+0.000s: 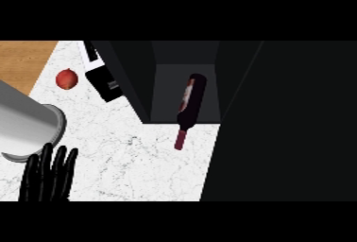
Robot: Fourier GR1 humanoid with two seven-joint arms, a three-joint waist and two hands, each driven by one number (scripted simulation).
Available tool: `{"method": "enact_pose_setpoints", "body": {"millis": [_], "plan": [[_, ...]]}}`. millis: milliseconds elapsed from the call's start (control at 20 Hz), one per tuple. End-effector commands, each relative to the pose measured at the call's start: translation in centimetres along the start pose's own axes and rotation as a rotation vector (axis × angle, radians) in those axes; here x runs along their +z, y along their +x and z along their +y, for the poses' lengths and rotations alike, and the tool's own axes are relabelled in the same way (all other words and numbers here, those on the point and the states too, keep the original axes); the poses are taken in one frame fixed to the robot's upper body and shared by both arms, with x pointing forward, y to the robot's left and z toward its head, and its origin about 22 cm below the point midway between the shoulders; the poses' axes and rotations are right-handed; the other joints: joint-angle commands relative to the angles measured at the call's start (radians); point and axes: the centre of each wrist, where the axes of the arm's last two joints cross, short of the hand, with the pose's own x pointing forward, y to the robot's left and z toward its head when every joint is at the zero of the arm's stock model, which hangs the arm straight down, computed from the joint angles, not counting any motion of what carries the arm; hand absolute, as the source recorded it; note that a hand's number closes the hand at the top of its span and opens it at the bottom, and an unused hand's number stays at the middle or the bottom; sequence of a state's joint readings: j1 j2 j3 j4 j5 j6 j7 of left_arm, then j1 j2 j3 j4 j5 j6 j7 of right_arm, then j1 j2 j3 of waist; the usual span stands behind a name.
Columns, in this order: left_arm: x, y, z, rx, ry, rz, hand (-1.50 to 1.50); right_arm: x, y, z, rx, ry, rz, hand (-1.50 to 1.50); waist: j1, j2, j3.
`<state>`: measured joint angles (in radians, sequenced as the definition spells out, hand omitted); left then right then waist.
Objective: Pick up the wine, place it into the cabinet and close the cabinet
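The wine bottle [190,99] is dark with a pale label and lies on its side. Its body rests on the grey floor of the open dark cabinet [185,54], and its reddish neck sticks out over the white marble counter [140,160]. A broad dark cabinet door [286,123] stands open at the right, and a narrower dark panel [129,78] flanks the opening on the left. My left hand [47,174] shows at the lower left, below a grey object [28,125]. Its fingers are straight and hold nothing, well left of the bottle. My right hand is out of sight.
A red apple [66,79] lies on the counter at the upper left. Beside it, against the cabinet's left panel, sits a black and white object [105,82]. A wooden surface [24,59] borders the marble at the far upper left.
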<state>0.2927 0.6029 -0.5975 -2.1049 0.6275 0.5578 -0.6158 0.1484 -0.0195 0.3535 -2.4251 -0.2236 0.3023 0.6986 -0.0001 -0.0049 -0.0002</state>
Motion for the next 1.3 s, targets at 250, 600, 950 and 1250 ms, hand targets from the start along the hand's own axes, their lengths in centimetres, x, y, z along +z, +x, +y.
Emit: {"method": "enact_pose_setpoints", "body": {"millis": [250, 600, 950, 1250], "plan": [[-0.4, 1.2, 4.9, 0.008, 0.044, 0.000, -1.50, 0.4, 2.7, 5.5, 0.007, 0.247, -0.100, 1.50, 0.003, -0.002, -0.002], [-0.3, 3.0, 7.9, -0.058, 0.041, -0.002, -1.50, 1.3, 3.9, 7.9, -0.027, 0.274, -0.105, 1.50, 0.001, -0.006, -0.002], [-0.9, 4.6, 9.9, -0.039, 0.006, 0.008, -1.50, -0.7, 3.3, 10.1, -0.023, 0.225, -0.137, 1.50, 0.011, -0.007, -0.003], [-2.5, 5.2, 11.0, -0.013, 0.001, 0.012, -1.50, -3.1, 2.8, 11.4, 0.041, 0.176, -0.180, 1.50, 0.016, -0.004, -0.004]]}}
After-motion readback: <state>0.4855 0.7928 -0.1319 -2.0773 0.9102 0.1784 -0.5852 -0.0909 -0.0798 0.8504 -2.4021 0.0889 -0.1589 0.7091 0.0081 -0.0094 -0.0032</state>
